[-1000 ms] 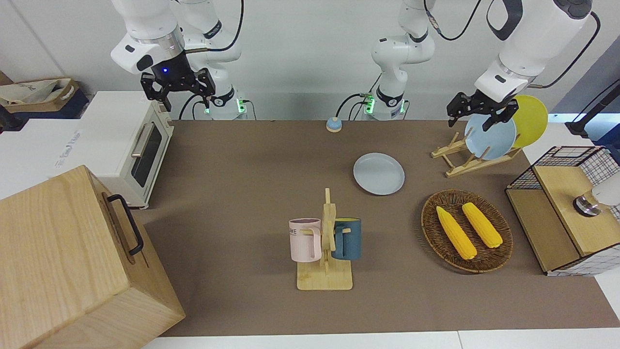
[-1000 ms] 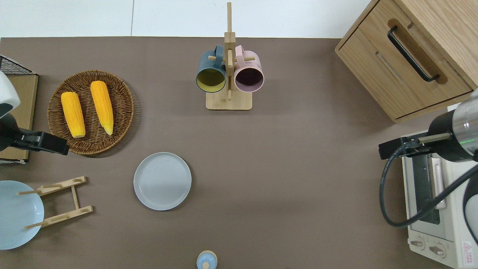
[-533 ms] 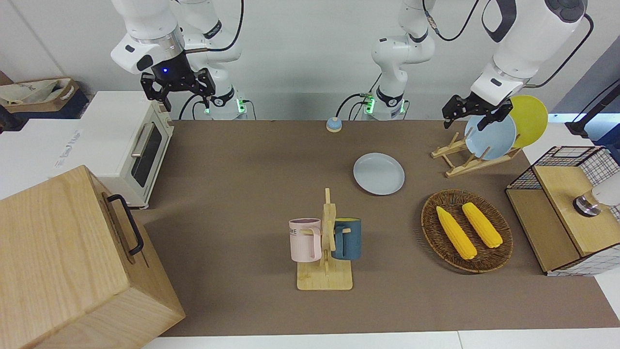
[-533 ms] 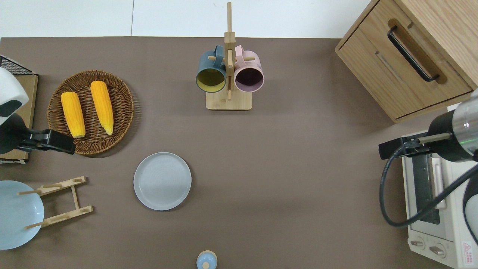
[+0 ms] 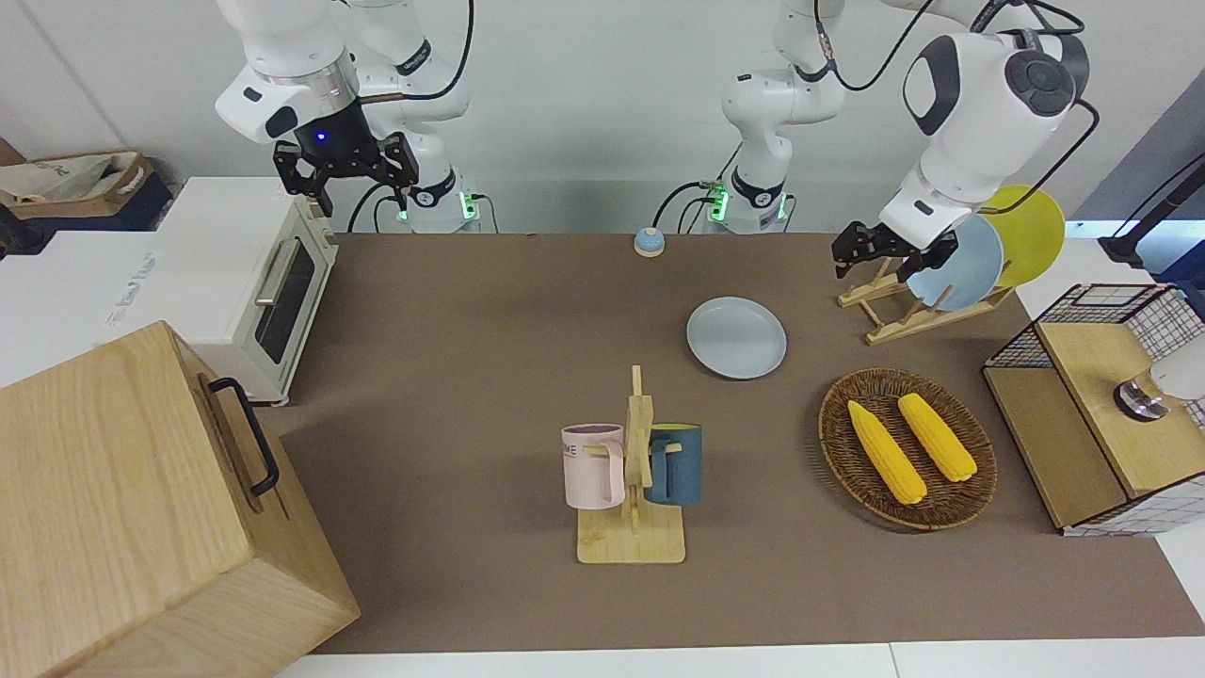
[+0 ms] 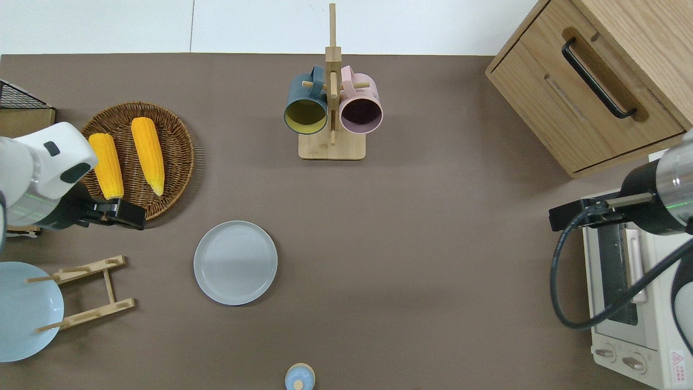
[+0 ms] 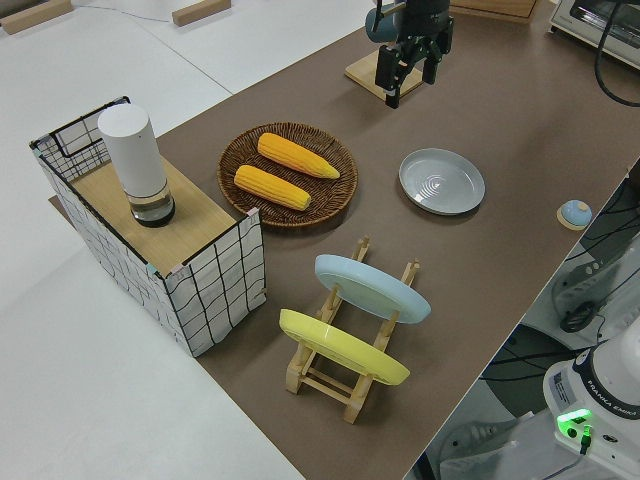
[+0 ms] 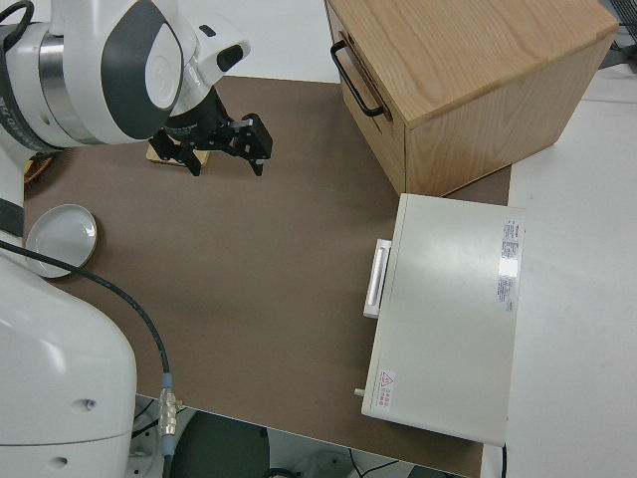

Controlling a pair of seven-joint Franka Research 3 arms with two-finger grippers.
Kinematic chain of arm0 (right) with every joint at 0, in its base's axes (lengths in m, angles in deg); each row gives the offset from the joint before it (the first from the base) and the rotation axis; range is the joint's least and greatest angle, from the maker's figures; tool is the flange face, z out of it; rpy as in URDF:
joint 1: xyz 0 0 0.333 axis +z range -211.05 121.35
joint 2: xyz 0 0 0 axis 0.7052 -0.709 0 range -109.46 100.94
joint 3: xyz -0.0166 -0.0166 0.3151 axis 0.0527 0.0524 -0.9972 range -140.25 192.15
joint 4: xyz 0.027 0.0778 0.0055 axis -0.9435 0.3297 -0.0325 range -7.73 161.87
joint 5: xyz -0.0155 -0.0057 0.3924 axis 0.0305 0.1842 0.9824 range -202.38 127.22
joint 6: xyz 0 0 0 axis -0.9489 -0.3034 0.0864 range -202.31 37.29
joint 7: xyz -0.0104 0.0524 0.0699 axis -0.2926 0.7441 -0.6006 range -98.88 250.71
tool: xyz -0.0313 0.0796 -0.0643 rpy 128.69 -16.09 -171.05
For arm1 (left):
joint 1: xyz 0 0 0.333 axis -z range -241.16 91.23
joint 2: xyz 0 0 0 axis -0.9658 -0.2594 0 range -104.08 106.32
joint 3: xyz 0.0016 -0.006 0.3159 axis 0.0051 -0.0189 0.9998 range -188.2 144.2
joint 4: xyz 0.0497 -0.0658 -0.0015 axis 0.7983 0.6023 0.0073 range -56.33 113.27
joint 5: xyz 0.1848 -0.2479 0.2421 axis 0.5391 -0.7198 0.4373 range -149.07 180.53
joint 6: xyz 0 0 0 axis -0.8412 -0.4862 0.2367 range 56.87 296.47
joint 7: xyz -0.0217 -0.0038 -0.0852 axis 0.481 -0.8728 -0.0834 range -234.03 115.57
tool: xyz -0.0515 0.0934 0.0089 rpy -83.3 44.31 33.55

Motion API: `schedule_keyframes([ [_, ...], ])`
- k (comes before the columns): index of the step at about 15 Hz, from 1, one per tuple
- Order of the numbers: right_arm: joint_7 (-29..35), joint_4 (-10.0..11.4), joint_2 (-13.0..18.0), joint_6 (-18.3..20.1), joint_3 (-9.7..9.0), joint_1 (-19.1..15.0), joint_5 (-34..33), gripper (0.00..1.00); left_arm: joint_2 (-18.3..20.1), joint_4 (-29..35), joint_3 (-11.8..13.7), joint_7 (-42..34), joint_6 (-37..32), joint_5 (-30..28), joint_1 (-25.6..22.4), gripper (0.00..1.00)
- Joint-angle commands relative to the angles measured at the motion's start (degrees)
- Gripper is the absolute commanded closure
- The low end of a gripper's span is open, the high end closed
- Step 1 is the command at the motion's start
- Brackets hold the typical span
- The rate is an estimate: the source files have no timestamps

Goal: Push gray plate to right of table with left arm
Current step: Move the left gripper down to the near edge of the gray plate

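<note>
The gray plate (image 5: pixel 736 337) (image 6: pixel 235 262) (image 7: pixel 442 181) (image 8: pixel 62 234) lies flat on the brown table (image 5: pixel 471 311), midway across it and nearer to the robots than the mug stand. My left gripper (image 5: pixel 875 264) (image 6: pixel 116 213) (image 7: pixel 410 80) hangs open and empty in the air, over the wicker basket's rim that faces the robots. It is apart from the plate, toward the left arm's end of the table. My right gripper (image 5: pixel 346 169) (image 8: pixel 221 149) is parked, open and empty.
A wicker basket (image 6: pixel 178 157) holds two corn cobs. A wooden rack (image 5: pixel 894 315) carries a sky-blue and a yellow plate. A mug stand (image 6: pixel 331 149), a small blue bell (image 6: pixel 299 377), a wire crate (image 5: pixel 1092 311), a wooden cabinet (image 5: pixel 113 508) and a toaster oven (image 5: pixel 254 282) also stand here.
My left gripper has swung from the left arm's end of the table toward the gray plate and come lower. The plate and the right arm have not moved.
</note>
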Motion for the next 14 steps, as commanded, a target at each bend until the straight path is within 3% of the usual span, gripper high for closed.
schedule_keyframes([
  [1,-0.1,-0.1,0.4,0.7,-0.32,-0.7,0.5,0.017,8.4,17.1,-0.1,0.8,12.1,-1.0,0.6,0.01],
  [5,-0.1,-0.1,0.4,0.7,-0.23,-0.7,0.5,0.017,10.6,25.4,-0.8,0.8,18.9,-2.4,1.0,0.01],
  [14,-0.1,0.0,0.4,0.7,-0.23,-0.7,0.5,0.017,10.0,38.1,-0.8,2.1,34.3,-3.6,4.2,0.01],
])
